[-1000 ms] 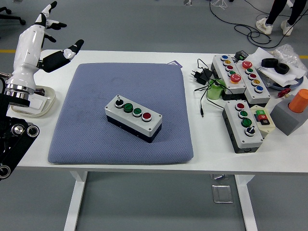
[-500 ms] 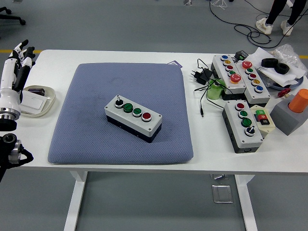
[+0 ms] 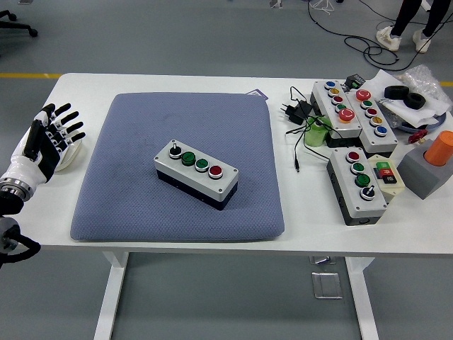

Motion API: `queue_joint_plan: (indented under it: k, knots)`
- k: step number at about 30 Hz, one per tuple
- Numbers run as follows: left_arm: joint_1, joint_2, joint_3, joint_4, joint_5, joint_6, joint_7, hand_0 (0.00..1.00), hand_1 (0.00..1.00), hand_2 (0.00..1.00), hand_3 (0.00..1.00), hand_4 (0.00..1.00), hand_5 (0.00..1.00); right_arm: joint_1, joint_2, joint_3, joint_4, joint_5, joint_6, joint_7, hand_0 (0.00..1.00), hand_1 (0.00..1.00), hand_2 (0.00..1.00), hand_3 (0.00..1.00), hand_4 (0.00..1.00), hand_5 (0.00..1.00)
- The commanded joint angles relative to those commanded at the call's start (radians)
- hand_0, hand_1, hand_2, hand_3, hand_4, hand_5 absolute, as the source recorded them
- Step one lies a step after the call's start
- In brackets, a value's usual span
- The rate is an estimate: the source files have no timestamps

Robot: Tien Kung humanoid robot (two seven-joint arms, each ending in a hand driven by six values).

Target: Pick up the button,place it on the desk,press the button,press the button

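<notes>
A white and black button box (image 3: 197,174) lies on the blue-grey pad (image 3: 141,205) in the middle of the table. On its top sit a black switch, two green buttons and a red button. My left hand (image 3: 51,139) hovers at the table's left edge, well left of the box, its fingers spread and holding nothing. My right hand does not show.
Several other button boxes (image 3: 356,184) stand at the right with a black plug and cables (image 3: 296,111), a green cup (image 3: 316,132) and an orange cylinder on a grey block (image 3: 427,168). A white dish (image 3: 71,155) lies partly hidden under my left hand. A person's feet (image 3: 403,39) show at top right.
My left hand has dropped from high at the upper left, pulled back to the edge, and now sits low over the white dish with fingers spread. The button box has not moved.
</notes>
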Motion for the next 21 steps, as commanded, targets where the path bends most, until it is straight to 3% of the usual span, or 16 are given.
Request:
queue_joint_plan:
  k: [21]
  knots:
    - [-0.01,-0.009,0.037,0.037,0.015,-0.033,-0.003,0.768,0.847,0.892,0.821,0.564,0.998,-0.001,-0.001,-0.009,0.0,0.007,0.002,0.004,0.666,0.581,0.613,0.591,0.294,0.059]
